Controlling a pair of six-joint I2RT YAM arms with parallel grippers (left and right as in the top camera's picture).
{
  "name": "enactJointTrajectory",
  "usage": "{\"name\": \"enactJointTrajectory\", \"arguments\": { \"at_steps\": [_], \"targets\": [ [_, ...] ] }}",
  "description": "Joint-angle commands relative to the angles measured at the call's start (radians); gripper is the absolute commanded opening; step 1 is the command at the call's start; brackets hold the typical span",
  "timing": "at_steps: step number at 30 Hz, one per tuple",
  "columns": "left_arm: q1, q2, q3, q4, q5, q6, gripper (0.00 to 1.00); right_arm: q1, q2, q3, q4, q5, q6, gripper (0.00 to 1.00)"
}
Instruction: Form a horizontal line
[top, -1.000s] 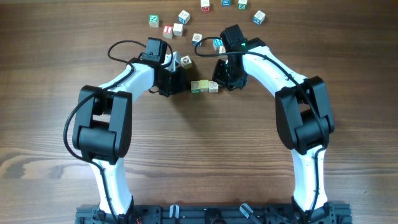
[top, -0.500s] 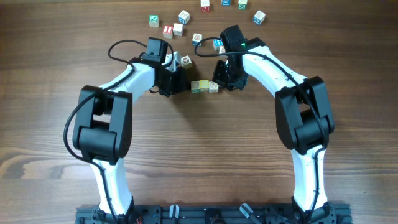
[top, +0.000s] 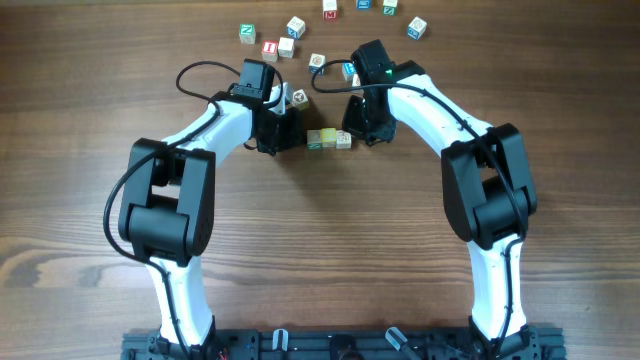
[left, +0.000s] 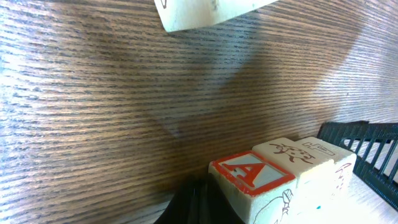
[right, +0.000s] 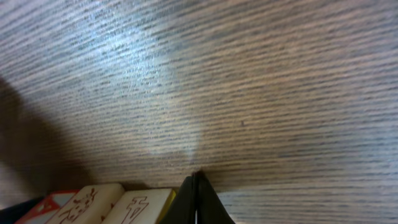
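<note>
Robot lab / data-collection bench, not a home or shop. Evidence: 2 white-and-black arms, left arm (top: 165, 200) and right arm (top: 485, 190), both bolted to a black rail (top: 340, 345) along the near edge of a wood-grain table (top: 80, 150). Exposed cable (top: 200, 72) loops off the left arm; green LED (top: 391, 73) lit on the right one. Fixed overhead cam plus wrist cams = recording setup. Only props are toy letter cubes (top: 270, 47) loose at the far side and a cube row (top: 329, 138) btwn the arms. Views end at the tabletop, so the room around it can't be told.
</note>
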Motion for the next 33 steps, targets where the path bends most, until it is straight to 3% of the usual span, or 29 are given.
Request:
{"name": "enactJointTrajectory", "arguments": {
  "at_steps": [1, 8, 12, 17, 25, 33],
  "targets": [
    [0.005, 0.116, -0.069, -0.05, -0.27, -0.002, 0.04, -0.017, 0.028, -0.017, 0.005, 0.095, -0.026, 0.04],
    [0.005, 0.116, -0.069, -0.078, -0.347, -0.007, 0.04, -0.058, 0.009, 0.032, 0.011, 0.102, -0.062, 0.04],
    [0.016, 0.116, -0.069, -0.095, -0.431, -0.113, 0.04, -0.069, 0.01, 0.042, 0.097, 0.022, -0.122, 0.04],
    [0.064, 0.116, -0.069, -0.102, -0.433, -0.189, 0.04, -0.067, 0.014, 0.042, 0.24, -0.142, -0.187, 0.05],
    [0.097, 0.116, -0.069, -0.101, -0.418, -0.193, 0.04, -0.022, 0.031, 0.039, 0.338, -0.158, -0.161, 0.04],
    [0.097, 0.116, -0.069, -0.098, -0.418, -0.193, 0.05, 0.03, 0.037, 0.039, 0.319, -0.158, -0.184, 0.04]
  ]
}}
